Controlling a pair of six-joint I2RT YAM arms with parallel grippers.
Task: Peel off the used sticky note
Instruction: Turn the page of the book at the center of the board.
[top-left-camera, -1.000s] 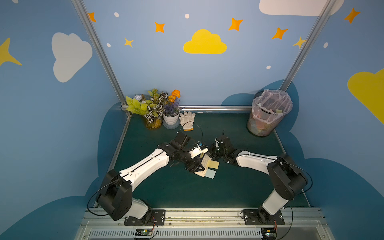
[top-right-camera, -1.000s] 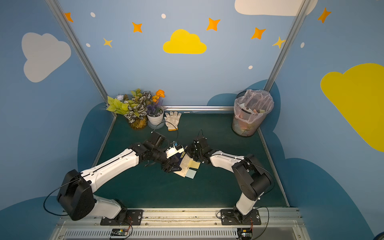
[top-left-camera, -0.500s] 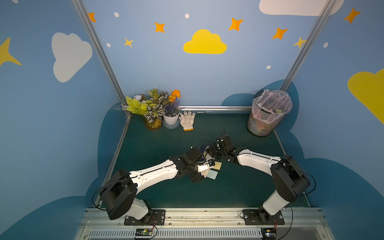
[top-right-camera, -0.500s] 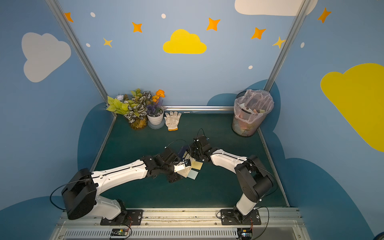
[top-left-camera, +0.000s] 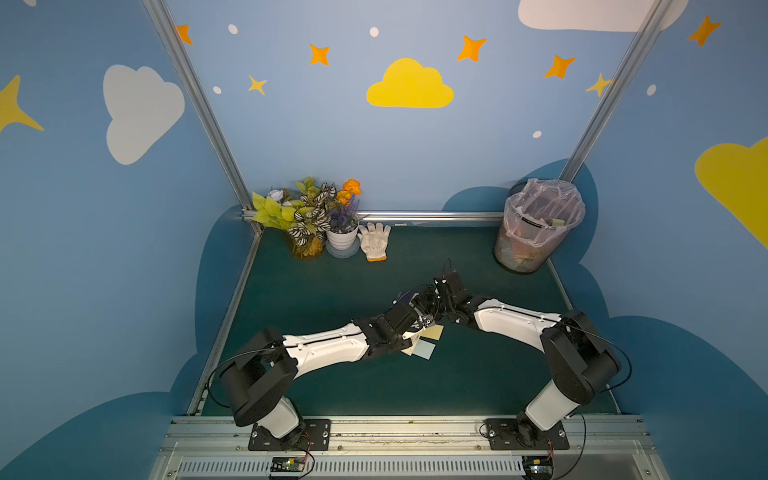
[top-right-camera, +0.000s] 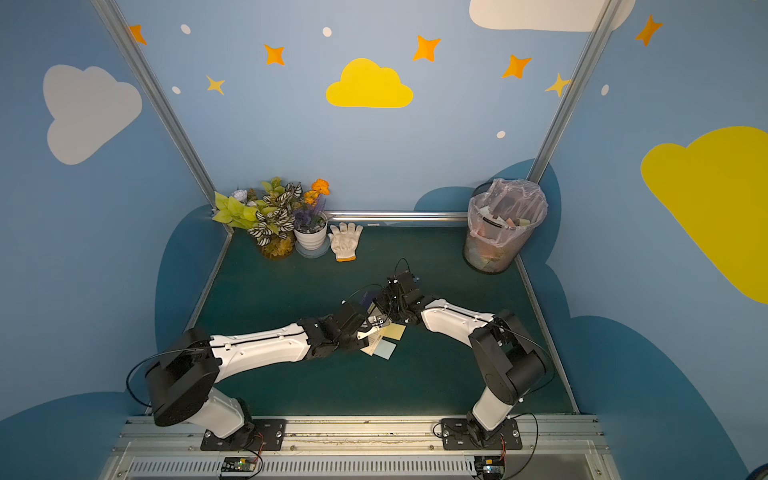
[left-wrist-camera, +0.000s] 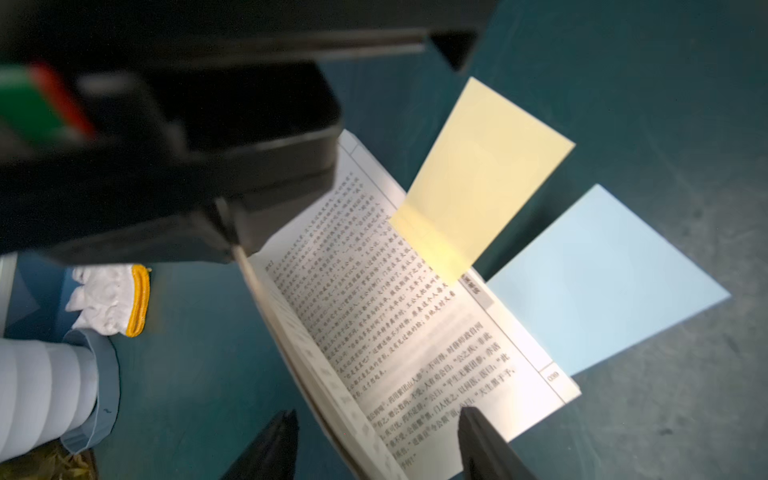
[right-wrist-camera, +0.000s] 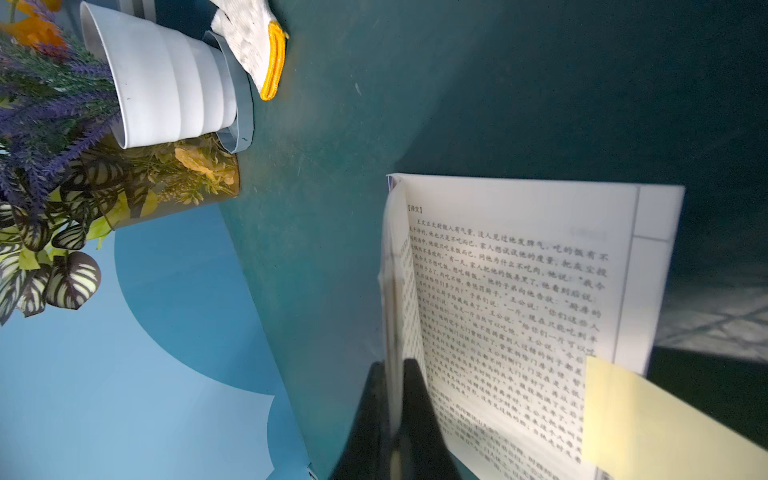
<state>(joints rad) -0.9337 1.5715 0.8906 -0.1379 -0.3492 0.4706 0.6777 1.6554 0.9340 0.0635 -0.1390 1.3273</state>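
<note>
While tight on book pages, right hand near yellow sticky note.

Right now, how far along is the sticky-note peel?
Done: the book is open, pages pinched by the right gripper. In hand: the left gripper hangs open at the page. Left: the yellow sticky note is stuck on the page edge, untouched.
</note>
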